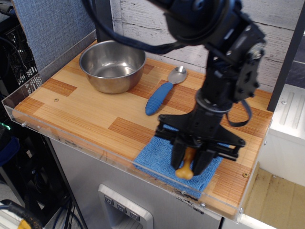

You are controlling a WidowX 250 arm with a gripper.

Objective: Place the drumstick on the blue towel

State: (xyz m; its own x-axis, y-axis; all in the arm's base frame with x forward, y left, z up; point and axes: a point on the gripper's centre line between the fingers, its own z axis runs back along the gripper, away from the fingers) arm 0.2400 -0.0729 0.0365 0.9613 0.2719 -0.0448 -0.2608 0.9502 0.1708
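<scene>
My gripper hangs over the blue towel at the front right of the wooden board. Its two black fingers are shut on the drumstick, a golden-brown toy chicken leg. The knobbed bone end points down towards the front of the towel. The plump meat end is hidden between the fingers. I cannot tell whether the drumstick touches the towel. The gripper covers the towel's middle and right part.
A steel bowl stands at the back left of the board. A blue-handled metal spoon lies between the bowl and the towel. A clear plastic rim runs along the board's front edge. A white plank wall is behind.
</scene>
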